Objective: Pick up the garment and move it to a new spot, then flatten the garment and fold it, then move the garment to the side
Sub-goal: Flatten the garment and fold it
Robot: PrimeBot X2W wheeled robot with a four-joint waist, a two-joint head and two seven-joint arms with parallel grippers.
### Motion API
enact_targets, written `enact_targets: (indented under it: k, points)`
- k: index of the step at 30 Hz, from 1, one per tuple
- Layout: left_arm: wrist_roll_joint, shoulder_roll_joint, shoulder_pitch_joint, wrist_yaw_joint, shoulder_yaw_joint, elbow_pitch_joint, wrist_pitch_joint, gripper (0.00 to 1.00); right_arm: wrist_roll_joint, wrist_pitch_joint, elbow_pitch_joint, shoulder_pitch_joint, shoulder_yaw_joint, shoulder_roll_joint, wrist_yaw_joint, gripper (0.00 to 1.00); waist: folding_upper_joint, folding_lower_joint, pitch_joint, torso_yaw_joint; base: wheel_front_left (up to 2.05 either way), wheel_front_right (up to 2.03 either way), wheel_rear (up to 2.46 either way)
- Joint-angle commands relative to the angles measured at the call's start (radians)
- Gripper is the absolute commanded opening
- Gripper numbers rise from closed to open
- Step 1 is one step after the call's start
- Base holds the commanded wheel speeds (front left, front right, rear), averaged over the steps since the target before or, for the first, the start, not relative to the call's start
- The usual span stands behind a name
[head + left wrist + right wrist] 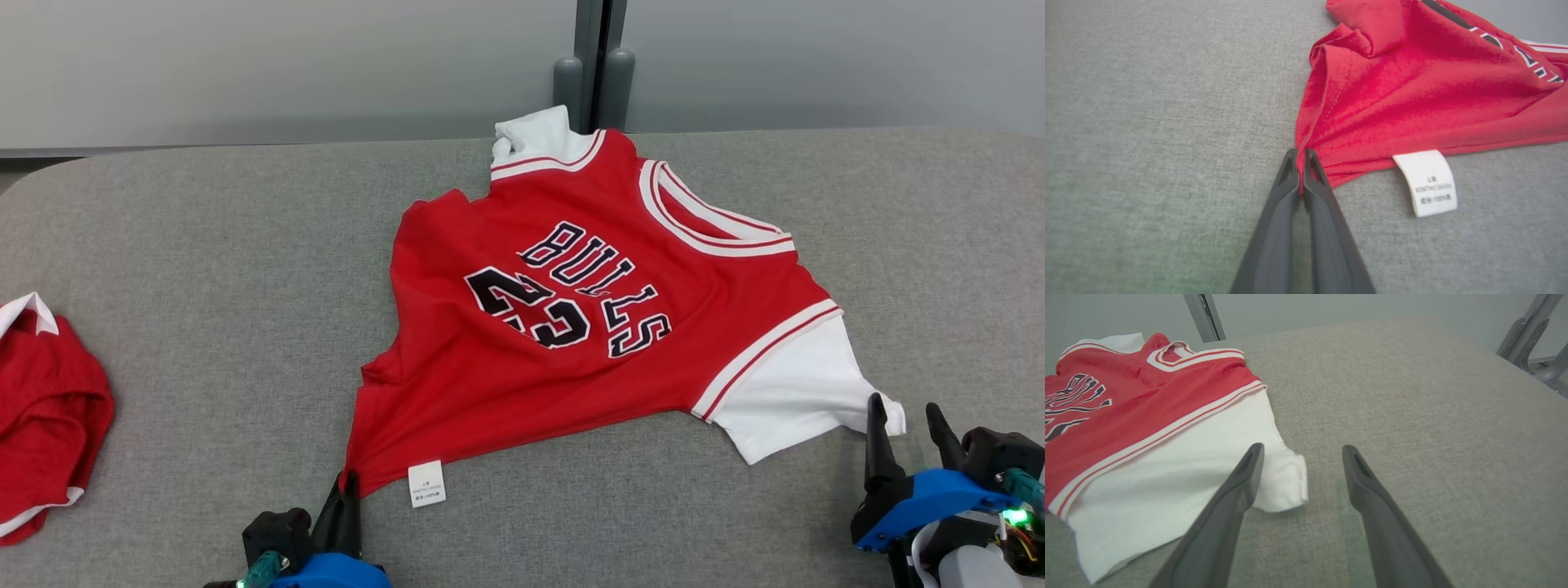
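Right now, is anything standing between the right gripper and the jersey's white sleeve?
Nothing visible does. The right gripper is open at the white sleeve, one finger over its corner, the other over the grey table. The left gripper is shut on the red hem corner of the jersey.

right hand (1302,449) spread wide, garment (1147,428) alongside

Our left hand (349,480) and right hand (904,403) each carry 2 long, dark grey fingers (1220,526) that taper to narrow tips, with a slotted hollow near each tip. Each hand grows from a bright blue housing (922,494) backed by a black block (1000,453). On the right wrist a green light (1015,516) glows beside thin coloured wires (1024,549), above a pale forearm (976,569).
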Motion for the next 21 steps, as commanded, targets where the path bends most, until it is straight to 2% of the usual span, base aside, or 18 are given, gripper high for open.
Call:
enact_targets:
  k: [1,9,21]
  points:
    - [0.002,0.005,-0.008,-0.001,0.01,0.003,0.003,0.0,-0.005,-0.005,0.005,-0.015,-0.005,-0.003,0.0,1.0,-0.0002,0.0,0.006,0.004,0.0,0.0,0.0]
    - [-0.004,0.003,-0.02,-0.004,-0.019,-0.016,0.003,0.0,0.034,-0.005,0.027,-0.007,0.017,-0.003,0.0,1.0,-0.0002,0.0,0.018,0.004,0.0,0.0,0.0]
    - [0.017,0.003,-0.021,-0.012,-0.031,-0.035,0.002,0.0,0.148,-0.005,-0.047,0.067,0.069,-0.003,0.0,1.0,-0.0002,0.0,0.023,-0.005,0.0,0.0,0.0]
